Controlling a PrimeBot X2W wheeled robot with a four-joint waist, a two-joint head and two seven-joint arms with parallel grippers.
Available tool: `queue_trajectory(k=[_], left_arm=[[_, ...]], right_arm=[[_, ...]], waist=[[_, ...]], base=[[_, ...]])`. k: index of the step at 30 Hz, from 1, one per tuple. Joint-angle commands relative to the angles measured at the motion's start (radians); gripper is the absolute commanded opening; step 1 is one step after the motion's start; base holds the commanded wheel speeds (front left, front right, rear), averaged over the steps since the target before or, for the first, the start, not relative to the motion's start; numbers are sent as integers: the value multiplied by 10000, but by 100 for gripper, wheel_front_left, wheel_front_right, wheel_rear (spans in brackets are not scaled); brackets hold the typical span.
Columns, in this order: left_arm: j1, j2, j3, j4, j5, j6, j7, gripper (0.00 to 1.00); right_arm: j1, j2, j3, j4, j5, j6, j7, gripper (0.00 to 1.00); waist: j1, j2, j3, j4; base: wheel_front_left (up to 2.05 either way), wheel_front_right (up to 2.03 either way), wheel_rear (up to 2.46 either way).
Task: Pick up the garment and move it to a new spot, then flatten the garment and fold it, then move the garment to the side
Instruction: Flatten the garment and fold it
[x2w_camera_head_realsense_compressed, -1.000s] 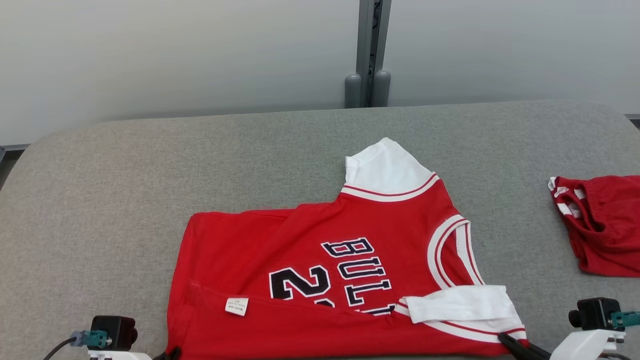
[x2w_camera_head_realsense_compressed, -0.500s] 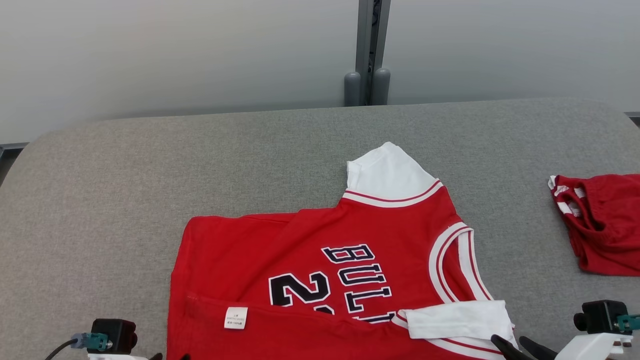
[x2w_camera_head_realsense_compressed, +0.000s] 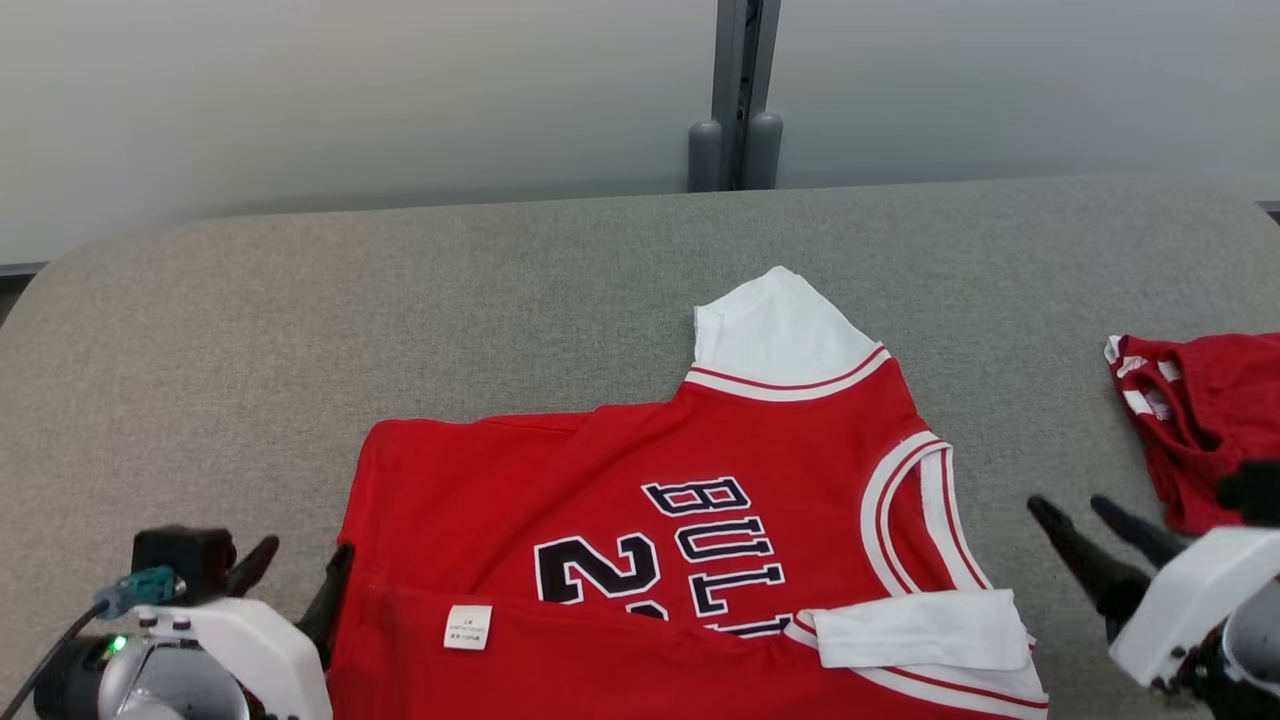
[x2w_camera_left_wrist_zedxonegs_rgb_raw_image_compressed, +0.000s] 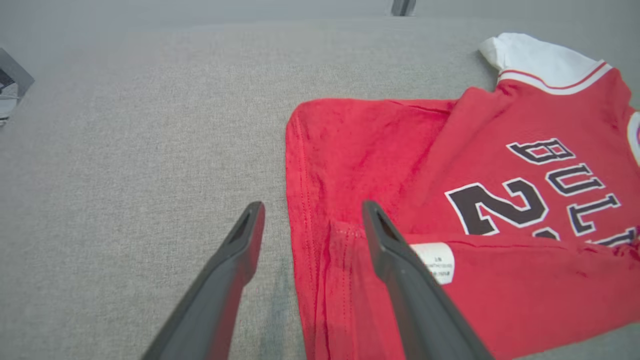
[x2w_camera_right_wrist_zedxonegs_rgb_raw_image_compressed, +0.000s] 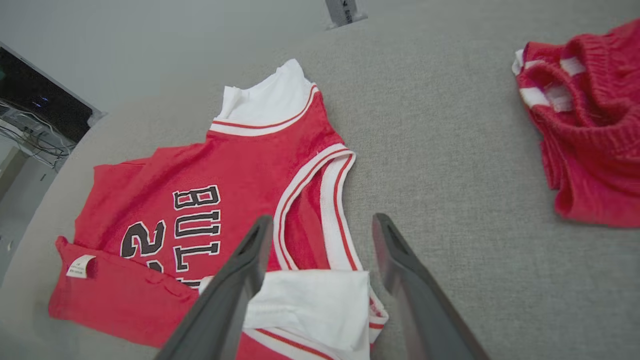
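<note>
The garment (x2w_camera_head_realsense_compressed: 620, 470) is a red jersey with white sleeves and dark lettering, lying flat on the grey table (x2w_camera_head_realsense_compressed: 400, 300). Its near edge is folded up over the front, showing a white label (x2w_camera_head_realsense_compressed: 468, 626). My left gripper (x2w_camera_head_realsense_compressed: 305, 550) stands open at the garment's left hem, holding nothing. In the left wrist view the garment's (x2w_camera_left_wrist_zedxonegs_rgb_raw_image_compressed: 380, 150) edge runs between the left gripper's (x2w_camera_left_wrist_zedxonegs_rgb_raw_image_compressed: 313, 205) fingers. My right gripper (x2w_camera_head_realsense_compressed: 1068, 503) hovers open just right of the garment. The right wrist view looks down on the garment (x2w_camera_right_wrist_zedxonegs_rgb_raw_image_compressed: 240, 160) past the empty right gripper (x2w_camera_right_wrist_zedxonegs_rgb_raw_image_compressed: 322, 217).
A second red piece of clothing (x2w_camera_head_realsense_compressed: 1200, 430) with white stripes lies crumpled at the table's right edge, close to my right arm, and also appears at the right of the right wrist view (x2w_camera_right_wrist_zedxonegs_rgb_raw_image_compressed: 585, 125). A grey post (x2w_camera_head_realsense_compressed: 735, 100) stands behind the table against the wall.
Both grippers have opened and let go of the garment's near edge, then risen further into the head view. The folded edge now rests on the garment.
</note>
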Motion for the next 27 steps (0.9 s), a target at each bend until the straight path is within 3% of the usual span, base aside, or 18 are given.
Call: queue_trajectory(k=[1,8,16,27], left_arm=[[-473,-112,83,231,268,-48,-189,100],[-1860,-1006,-15,1531,807,-646,-514,100],[-3644,-1857,-353,3130,1429,-1537,-518,100],[-5140,-2825,-464,3955,1776,-2143,-796,100]], right_arm=[[-654,-6,11,121,-127,2,-343,100],[-2937,-119,610,1370,-406,2,-1664,100],[-6014,-576,2125,3615,-555,2,-2778,100],[-9609,-873,3830,6901,-113,2,-2792,100]], waist=[[0,0,355,35],[0,0,1242,252],[0,0,2509,772],[0,0,3945,1624]], base=[[0,0,0],[0,0,0],[0,0,0],[0,0,0]])
